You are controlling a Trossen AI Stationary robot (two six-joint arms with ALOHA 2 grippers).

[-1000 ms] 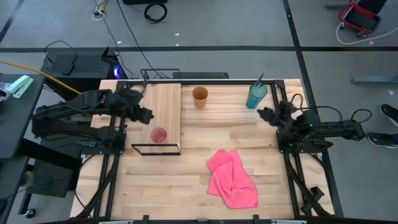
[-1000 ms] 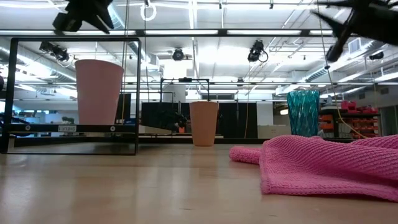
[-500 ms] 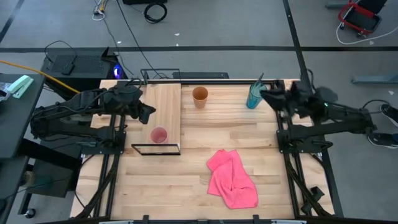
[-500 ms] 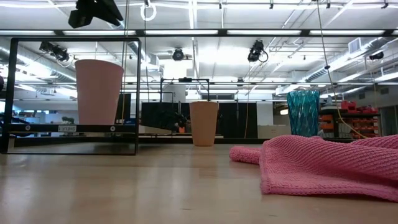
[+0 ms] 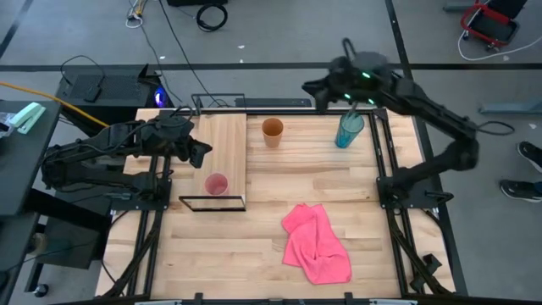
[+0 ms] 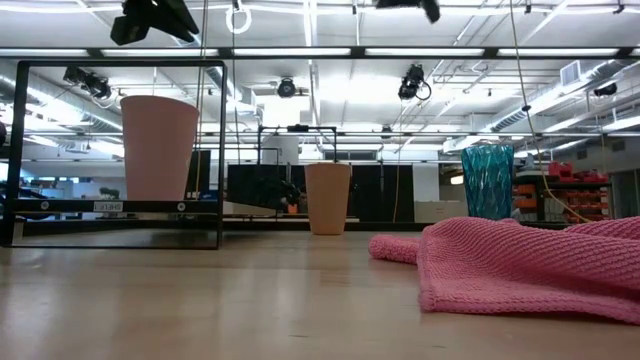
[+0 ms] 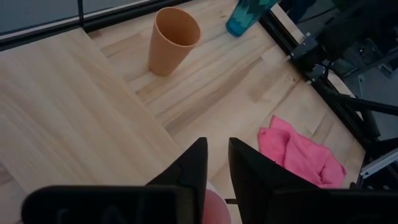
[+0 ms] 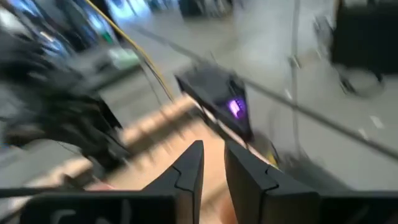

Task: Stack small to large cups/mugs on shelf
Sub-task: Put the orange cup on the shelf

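1. I'm seeing the pink cup (image 5: pixel 216 184) sitting on the shelf (image 5: pixel 222 144); left gripper (image 5: pixel 201 152) hovering beside, jaws nearly together, empty.
2. Right gripper (image 5: pixel 312 87) is hanging high near the teal tumbler — jaws nearly closed, empty.
3. I'm judging next: spread, descend, pinch orange; teal tumbler (image 5: pixel 348 130) is waiting on the table (image 5: pixel 254 254).

You've got a slatted light-wood tabletop (image 5: pixel 339 186) with a smooth, slightly satiny finish; the low view picks up a soft sheen off it. The shelf (image 5: pixel 224 144) is a paler, matt wood plank in a thin black metal frame (image 6: pixel 222 150). The pink cup (image 6: pixel 158 147) and orange cup (image 7: pixel 173 39) both look like smooth matt plastic. The teal tumbler (image 6: pixel 487 180) is translucent plastic with a ribbed, glossy surface. The pink cloth (image 6: pixel 530 262) is a chunky knit, rough and fuzzy. Both arms look like dark matt material, right down to the left gripper's fingers (image 7: pixel 252 180).
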